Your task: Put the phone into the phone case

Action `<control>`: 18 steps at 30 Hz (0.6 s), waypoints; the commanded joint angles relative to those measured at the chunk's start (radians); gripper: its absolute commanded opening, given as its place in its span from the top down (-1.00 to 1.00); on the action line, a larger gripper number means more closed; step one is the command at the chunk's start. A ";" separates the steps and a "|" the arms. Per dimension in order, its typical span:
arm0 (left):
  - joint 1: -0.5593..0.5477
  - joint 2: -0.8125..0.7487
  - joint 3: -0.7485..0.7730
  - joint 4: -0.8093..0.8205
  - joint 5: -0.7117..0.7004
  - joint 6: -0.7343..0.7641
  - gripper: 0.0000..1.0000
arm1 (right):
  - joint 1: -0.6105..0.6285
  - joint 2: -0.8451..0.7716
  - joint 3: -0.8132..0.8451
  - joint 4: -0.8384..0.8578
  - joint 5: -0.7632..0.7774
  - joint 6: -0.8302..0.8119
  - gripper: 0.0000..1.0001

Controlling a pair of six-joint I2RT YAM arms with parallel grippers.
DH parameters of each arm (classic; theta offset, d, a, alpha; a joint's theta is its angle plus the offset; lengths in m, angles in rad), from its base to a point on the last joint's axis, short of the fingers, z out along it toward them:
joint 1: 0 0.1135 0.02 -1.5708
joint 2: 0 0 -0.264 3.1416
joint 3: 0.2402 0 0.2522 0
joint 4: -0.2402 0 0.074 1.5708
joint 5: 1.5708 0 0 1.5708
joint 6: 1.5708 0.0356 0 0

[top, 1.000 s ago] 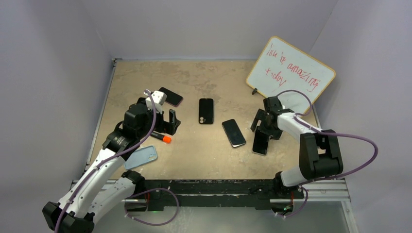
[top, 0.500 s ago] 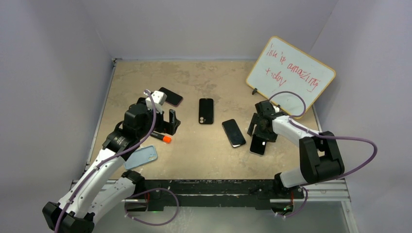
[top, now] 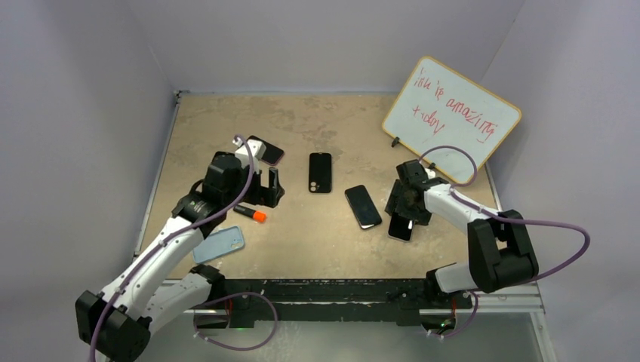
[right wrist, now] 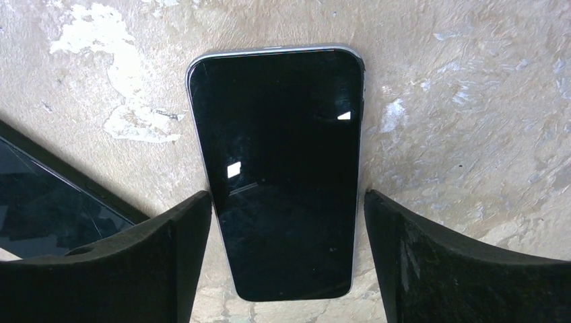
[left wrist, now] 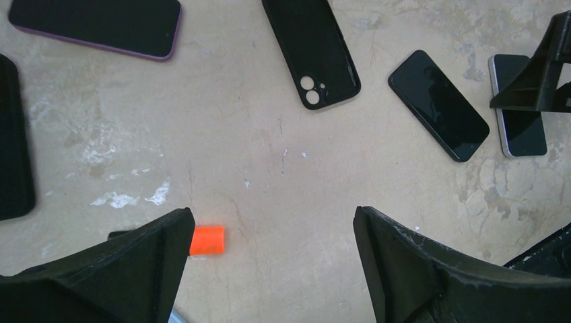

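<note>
Right now your phone (right wrist: 283, 175) is lying flat on the table (top: 302, 241), screen up and dark, with a thin silver rim running around it and two small glints showing on the glass. It is sitting toward the table's right side, just right of a second phone (top: 363, 206), and well apart from the black case (top: 320, 173) (camera cutout at its near end) out in the middle. Your right gripper (right wrist: 286, 202) is hanging low over the phone, jaws spread a little wider than the phone is, one finger running along each long edge. Whether either finger is touching the rim, I cannot tell. Your left gripper (left wrist: 269, 222) is hovering over bare table with its jaws spread wide, gripping nothing, an orange cap (left wrist: 207, 240) lying just beside one finger.
</note>
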 commanded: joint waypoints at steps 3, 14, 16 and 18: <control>0.006 0.140 0.041 0.100 0.048 -0.169 -0.77 | 0.006 0.038 -0.068 -0.043 -0.065 0.033 -0.47; -0.015 0.547 0.110 0.325 0.156 -0.319 -0.44 | 0.007 -0.042 -0.048 -0.042 -0.050 -0.007 -0.18; -0.025 0.605 0.139 0.343 0.133 -0.312 -0.41 | 0.008 -0.054 -0.048 -0.039 -0.052 -0.011 -0.16; -0.028 0.655 0.167 0.351 0.096 -0.311 -0.38 | 0.007 -0.065 -0.054 -0.031 -0.065 -0.014 -0.14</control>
